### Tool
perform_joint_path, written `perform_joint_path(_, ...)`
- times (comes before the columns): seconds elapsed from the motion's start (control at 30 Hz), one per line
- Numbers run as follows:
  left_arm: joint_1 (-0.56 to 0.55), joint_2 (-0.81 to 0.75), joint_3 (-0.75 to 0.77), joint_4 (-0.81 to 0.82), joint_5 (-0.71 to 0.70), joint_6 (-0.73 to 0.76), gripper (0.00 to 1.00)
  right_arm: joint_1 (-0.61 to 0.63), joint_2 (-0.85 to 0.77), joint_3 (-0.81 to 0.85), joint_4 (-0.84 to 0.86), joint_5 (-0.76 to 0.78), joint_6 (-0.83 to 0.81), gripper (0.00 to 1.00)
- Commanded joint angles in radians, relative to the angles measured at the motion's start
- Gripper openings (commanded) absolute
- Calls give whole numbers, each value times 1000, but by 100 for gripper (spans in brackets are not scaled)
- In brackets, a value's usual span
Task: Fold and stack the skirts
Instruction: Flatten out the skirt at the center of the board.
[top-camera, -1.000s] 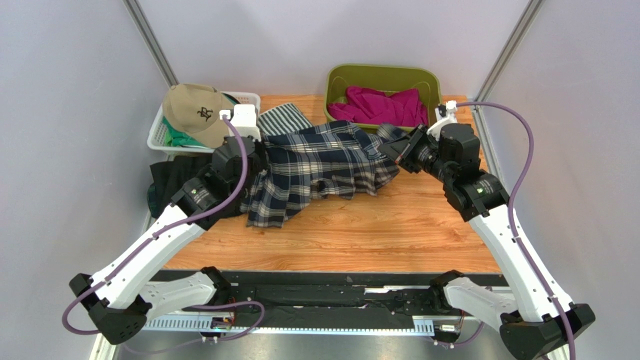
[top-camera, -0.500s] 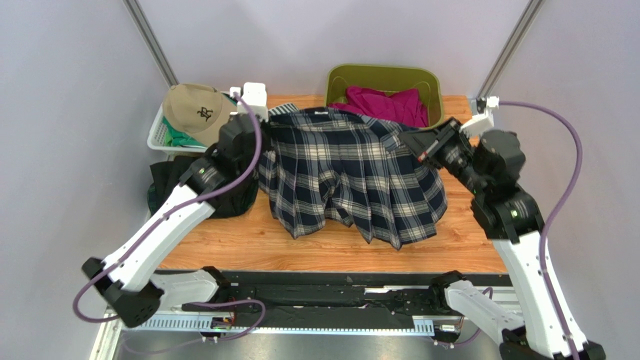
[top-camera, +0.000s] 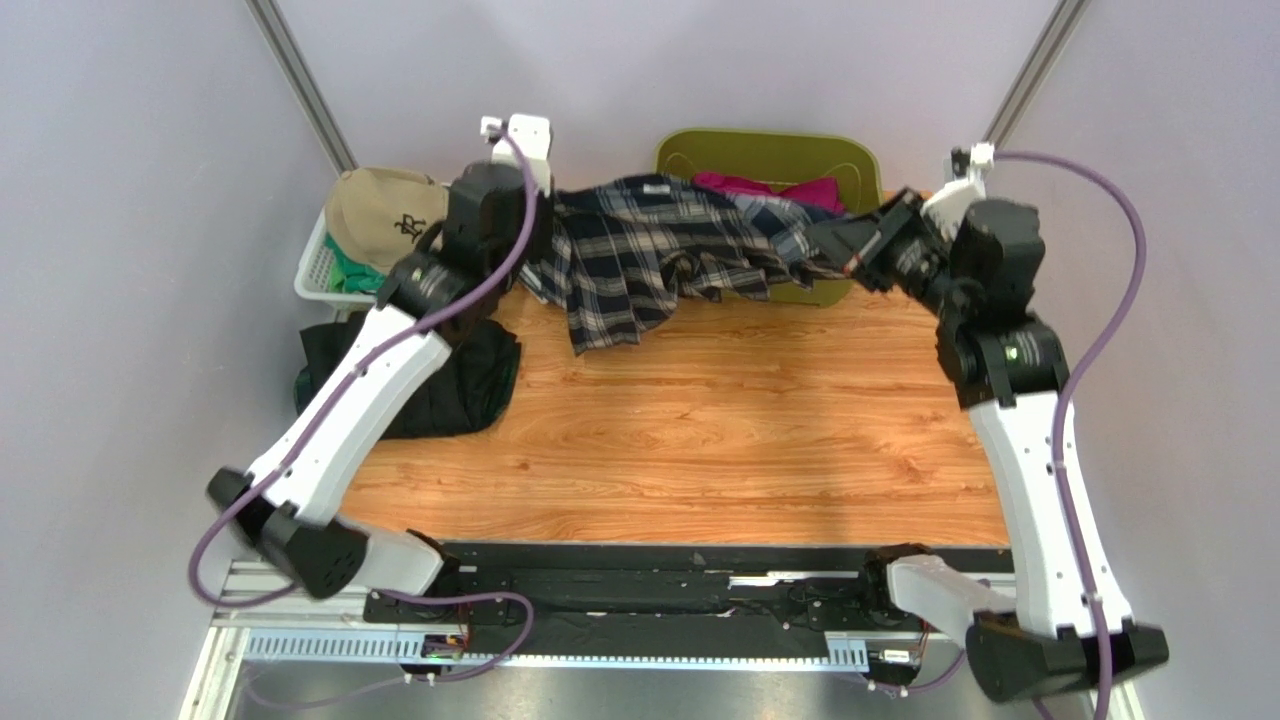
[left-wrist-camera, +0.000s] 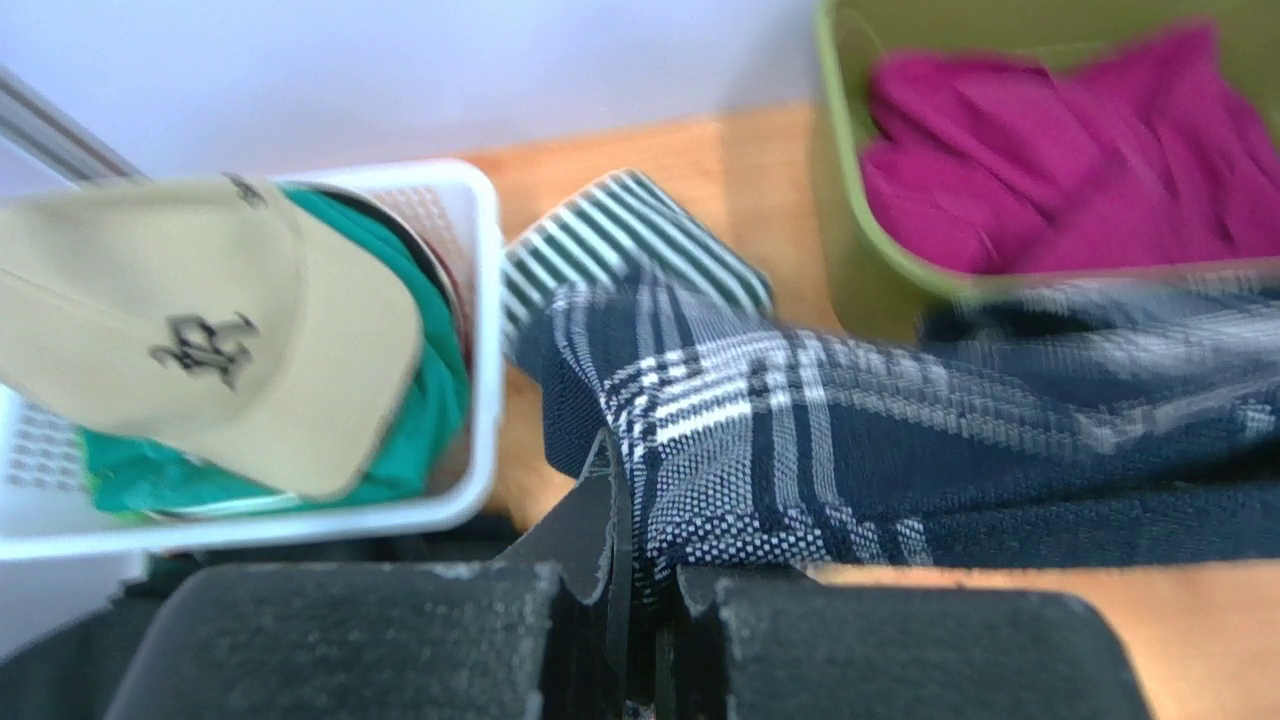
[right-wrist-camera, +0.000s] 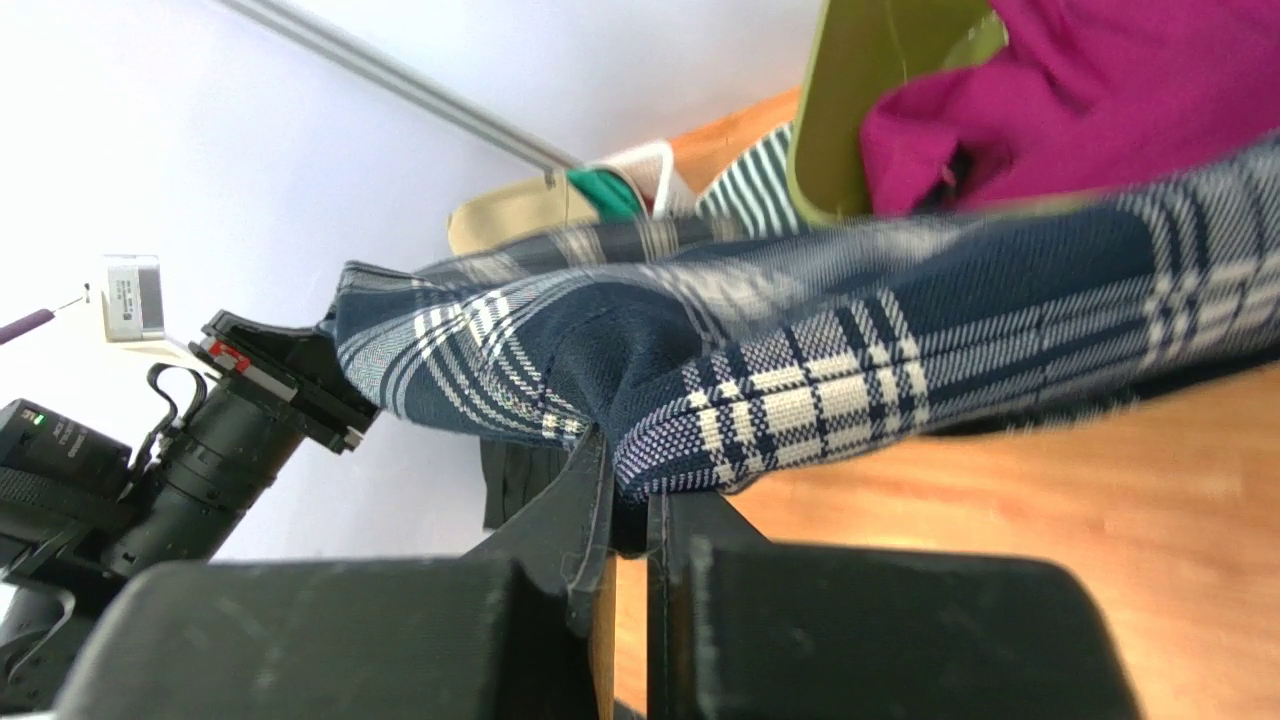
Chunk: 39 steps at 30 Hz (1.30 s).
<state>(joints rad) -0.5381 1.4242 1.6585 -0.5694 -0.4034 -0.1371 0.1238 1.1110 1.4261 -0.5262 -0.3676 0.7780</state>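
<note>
Far left in the top view, the black skirt (top-camera: 451, 383) sits heaped at the counter (top-camera: 721, 435) edge. Then the left jaws are clamped on one end of the plaid skirt (top-camera: 661, 248), upper left of centre, and the right jaws pinch the other end, upper right. So it hangs stretched between them, long axis left-right, above the counter's far edge (hem drooping lower left). Neither arm's nearer. I'd guess laying it down needs both moving together.

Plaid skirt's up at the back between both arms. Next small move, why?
Probably draw both arms toward the near edge and lower. The left gripper and right gripper pinch the plaid skirt, hanging bunched by the green bin; bare table lies nearer.
</note>
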Motion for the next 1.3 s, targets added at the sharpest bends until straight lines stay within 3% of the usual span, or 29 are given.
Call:
perform_joint_path(0.0,-52,-252,-315,54,23,-47,0,-30,-198,-200,-85,73,-46,2)
perform_joint_path(0.03,-136,-286,-400,81,5,-88,3,-29,-232,-310,-121,84,-39,3)
perform_joint_path(0.07,-175,-339,-543,77,-1,-129,15,-30,-305,-379,-196,91,-33,3)
perform_joint_path(0.13,-268,-381,-667,34,46,-275,22,-30,-384,-529,-279,107,-40,9)
perform_joint_path(0.2,-339,-429,-788,-41,97,-375,28,-30,-470,-566,-472,131,-92,22)
perform_joint_path(0.23,-421,-445,-816,-138,86,-506,33,-30,-487,-570,-559,156,-121,27)
perform_joint_path(0.27,-462,-476,-868,-176,98,-562,45,-30,-505,-576,-695,180,-121,35)
perform_joint_path(0.3,-500,-491,-884,-216,107,-620,51,-30,-542,-584,-740,176,-121,51)
perform_joint_path(0.37,-574,-531,-895,-299,147,-728,59,-30,-576,-573,-797,157,-129,62)
perform_joint_path(0.43,-592,-553,-867,-389,147,-762,63,-30,-596,-543,-807,182,-134,82)
perform_joint_path(0.47,-594,-571,-838,-406,150,-760,81,-30,-596,-521,-814,200,-146,87)
perform_joint_path(0.5,-594,-580,-824,-417,161,-750,82,-30,-590,-492,-819,237,-151,92)
perform_joint_path(0.53,-594,-587,-812,-428,172,-734,93,-30,-571,-481,-822,251,-155,93)
perform_joint_path(0.57,-594,-600,-801,-429,211,-725,95,-30,-557,-477,-827,259,-161,93)
perform_joint_path(0.67,-594,-616,-806,-440,285,-701,96,-30,-510,-513,-793,259,-148,95)
perform_joint_path(0.83,-594,-671,-850,-494,397,-676,98,-32,-433,-703,-544,52,-118,95)
perform_joint_path(0.97,-594,-685,-922,-524,506,-723,99,-29,-291,-782,-431,53,-97,95)
perform_joint_path(1.07,-594,-642,-976,-462,587,-746,99,-24,-208,-822,-328,71,-85,95)
perform_joint_path(1.13,-594,-584,-982,-422,591,-734,99,-19,-166,-837,-241,82,-71,94)
perform_joint_path(1.27,-594,-496,-933,-397,464,-719,99,-19,-48,-857,-120,113,-45,91)
